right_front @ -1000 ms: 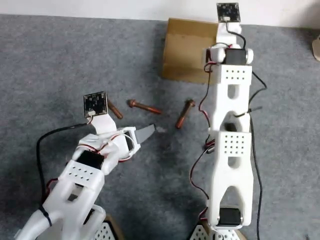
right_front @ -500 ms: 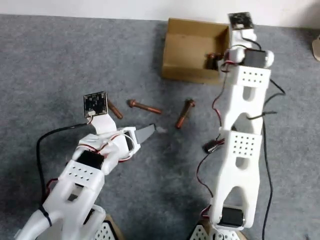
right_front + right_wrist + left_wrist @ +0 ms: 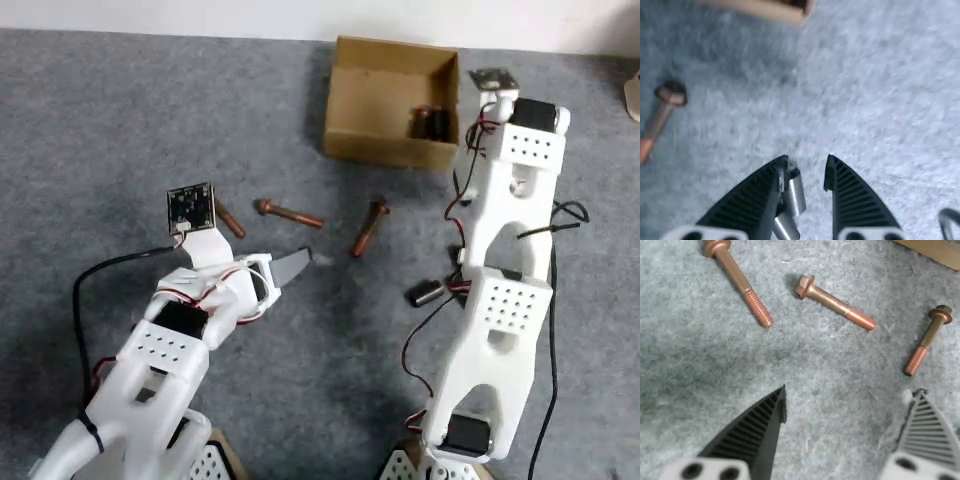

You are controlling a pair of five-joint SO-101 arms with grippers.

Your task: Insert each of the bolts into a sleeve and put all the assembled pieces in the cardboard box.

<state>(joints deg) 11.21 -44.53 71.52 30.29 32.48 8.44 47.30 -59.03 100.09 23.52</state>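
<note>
Three copper bolts (image 3: 225, 218) (image 3: 288, 213) (image 3: 368, 227) lie on the grey carpet between the arms. In the left wrist view the bolts (image 3: 737, 282) (image 3: 835, 302) (image 3: 927, 340) are just beyond my left gripper (image 3: 851, 392), which is wide open and holds nothing. The left gripper (image 3: 293, 264) sits near the middle bolt. The cardboard box (image 3: 385, 150) holds two assembled pieces (image 3: 432, 122). My right gripper (image 3: 806, 162) is open over carpet, right of the box (image 3: 755, 7). A silver sleeve (image 3: 795, 192) lies partly behind one finger. A sleeve (image 3: 427, 293) lies beside the right arm.
The right arm (image 3: 505, 200) stands tall along the table's right side, with loose cables around it. One bolt (image 3: 660, 117) shows off to the side of the right gripper. Open carpet stretches left of the box and in front of the left arm.
The right arm has swung away from over the box to its right side, leaving the assembled pieces inside. The left arm has not moved.
</note>
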